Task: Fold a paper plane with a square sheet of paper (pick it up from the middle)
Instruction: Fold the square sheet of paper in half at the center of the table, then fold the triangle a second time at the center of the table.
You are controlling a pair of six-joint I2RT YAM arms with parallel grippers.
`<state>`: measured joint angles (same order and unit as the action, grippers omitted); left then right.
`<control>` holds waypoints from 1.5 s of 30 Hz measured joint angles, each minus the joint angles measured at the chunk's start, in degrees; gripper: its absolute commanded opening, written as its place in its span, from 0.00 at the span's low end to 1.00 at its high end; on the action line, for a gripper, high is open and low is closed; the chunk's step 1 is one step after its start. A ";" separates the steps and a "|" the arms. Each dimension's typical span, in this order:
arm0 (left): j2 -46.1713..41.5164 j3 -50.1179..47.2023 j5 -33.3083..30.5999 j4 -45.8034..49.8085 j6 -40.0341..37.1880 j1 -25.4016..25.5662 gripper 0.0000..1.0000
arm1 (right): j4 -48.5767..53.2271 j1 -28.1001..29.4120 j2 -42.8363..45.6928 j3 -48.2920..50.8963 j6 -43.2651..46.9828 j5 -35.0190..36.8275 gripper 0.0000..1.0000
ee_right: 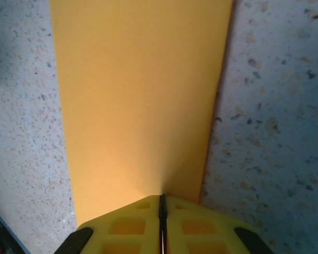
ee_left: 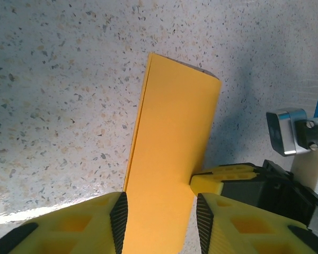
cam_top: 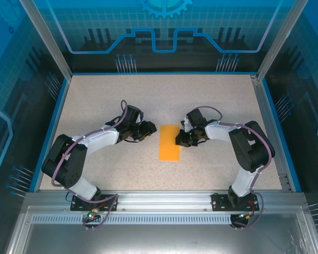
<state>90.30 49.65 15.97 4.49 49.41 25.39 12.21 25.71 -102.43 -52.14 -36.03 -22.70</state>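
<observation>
Square sheet of paper (cam_top: 169, 143) is found folded to a narrow orange strip, laid flat on the speckled table (cam_top: 106, 100) between the two arms. Left gripper (cam_top: 150, 130) is held just beside the strip's left edge, jaws apart; in the wrist view the strip is seen between its pads (ee_left: 118, 217). Right gripper (ee_right: 161, 201) is closed, fingers together, tip set at the strip's right edge; whether paper is nipped cannot be told
</observation>
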 measured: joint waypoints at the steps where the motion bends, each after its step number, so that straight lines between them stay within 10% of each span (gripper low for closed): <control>1: 0.00 0.00 0.20 -0.02 0.00 0.00 0.42 | -0.31 0.00 -0.28 0.07 -0.02 -0.22 0.10; 45: 8.76 0.57 10.43 -2.21 1.66 -1.60 0.48 | -6.34 0.61 1.05 4.50 -4.52 -4.31 0.14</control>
<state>99.07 50.22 26.39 2.28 51.07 23.79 5.87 26.33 -101.38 -47.64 -40.56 -27.00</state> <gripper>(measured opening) 0.478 0.147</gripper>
